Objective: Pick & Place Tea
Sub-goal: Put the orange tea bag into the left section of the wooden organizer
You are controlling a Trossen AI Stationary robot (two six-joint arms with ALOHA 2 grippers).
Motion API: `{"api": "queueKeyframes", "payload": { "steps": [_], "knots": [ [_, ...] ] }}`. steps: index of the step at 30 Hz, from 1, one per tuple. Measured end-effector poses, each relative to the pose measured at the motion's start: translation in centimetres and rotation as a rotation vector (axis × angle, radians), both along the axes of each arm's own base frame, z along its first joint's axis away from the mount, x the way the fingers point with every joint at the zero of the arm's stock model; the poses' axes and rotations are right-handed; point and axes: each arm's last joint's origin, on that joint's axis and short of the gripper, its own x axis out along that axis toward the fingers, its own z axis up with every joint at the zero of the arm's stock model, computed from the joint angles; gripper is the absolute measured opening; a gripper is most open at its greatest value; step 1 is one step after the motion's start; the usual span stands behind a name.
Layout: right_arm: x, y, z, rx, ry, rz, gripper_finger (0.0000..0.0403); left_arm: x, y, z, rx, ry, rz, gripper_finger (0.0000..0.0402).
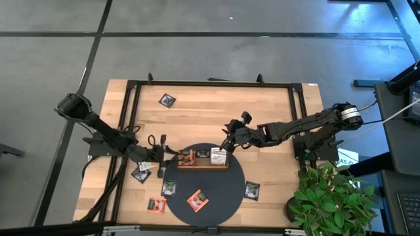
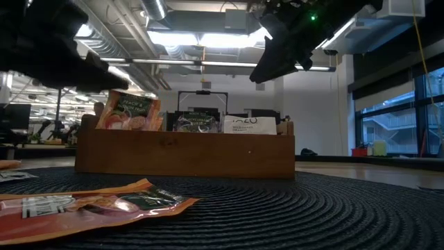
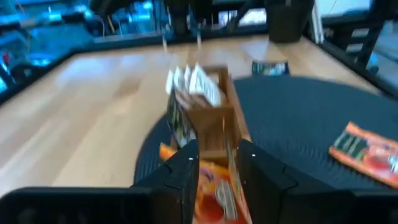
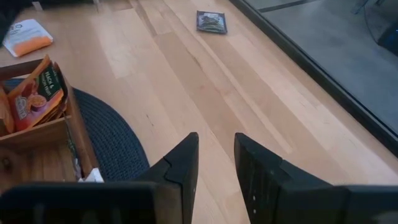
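Two grippers at frame centre: left gripper [image 3: 214, 177] jaws parted around orange-red flat tea sachet [image 3: 214, 186] at long brown wooden tray [image 1: 202, 163]; right gripper [image 4: 214, 171] jaws slightly apart, empty.

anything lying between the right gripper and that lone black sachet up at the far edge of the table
No. In the right wrist view, only bare wood runs from the right gripper to the black sachet. The high view agrees, with the table bare there.

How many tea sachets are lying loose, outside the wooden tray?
7 sachets: one far back on the table, two by the left gripper, three up front, one right. Others may be hidden.
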Motion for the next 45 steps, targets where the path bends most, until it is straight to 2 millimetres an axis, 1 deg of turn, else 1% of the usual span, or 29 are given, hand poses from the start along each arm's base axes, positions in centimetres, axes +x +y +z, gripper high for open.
{"api": "queueKeyframes", "payload": {
  "steps": [4,8,10,12,14,17,19,22,24,28,33,39,45],
  "knots": [
    [0.0,0.0,0.0,-0.001,0.001,0.000,0.0105,-0.3,0.2,1.4,0.021,-0.066,-0.011,0.0106],
    [-0.1,0.0,-0.1,-0.004,0.013,0.000,0.0105,-0.4,0.6,3.0,0.000,-0.142,-0.024,0.0103],
    [-0.1,0.0,-0.1,-0.005,0.017,0.000,0.0105,0.1,0.6,3.8,-0.014,-0.164,-0.094,0.0103],
    [-0.1,0.0,-0.1,-0.005,0.017,0.000,0.0105,0.8,0.6,4.2,-0.008,-0.150,-0.167,0.0105],
    [-0.1,0.0,-0.1,-0.006,0.017,-0.001,0.0105,1.8,0.8,4.5,-0.007,-0.078,-0.192,0.0106],
    [-0.1,0.0,-0.1,-0.006,0.017,-0.001,0.0105,3.6,1.3,4.9,-0.018,0.129,-0.159,0.0107],
    [-0.1,0.0,-0.1,-0.005,0.018,-0.002,0.0105,4.6,1.7,5.5,-0.019,0.254,-0.141,0.0106],
    [-0.1,0.0,-0.2,-0.005,0.024,-0.002,0.0105,6.0,2.0,6.6,-0.026,0.361,-0.149,0.0103],
    [-0.2,0.0,-0.2,-0.004,0.027,0.000,0.0105,6.6,2.1,7.0,-0.036,0.424,-0.161,0.0103],
    [-0.2,0.0,-0.3,-0.003,0.037,0.003,0.0105,7.4,2.4,7.1,-0.066,0.509,-0.180,0.0105],
    [-0.3,0.0,-0.3,-0.005,0.047,0.003,0.0105,7.9,2.7,6.3,-0.095,0.563,-0.163,0.0106],
    [-0.3,0.0,-0.4,-0.005,0.052,0.003,0.0105,8.2,2.8,5.5,-0.098,0.604,-0.147,0.0103],
    [-0.3,0.0,-0.4,-0.006,0.054,0.003,0.0105,8.1,2.6,5.5,-0.091,0.605,-0.157,0.0103]
  ]
}}
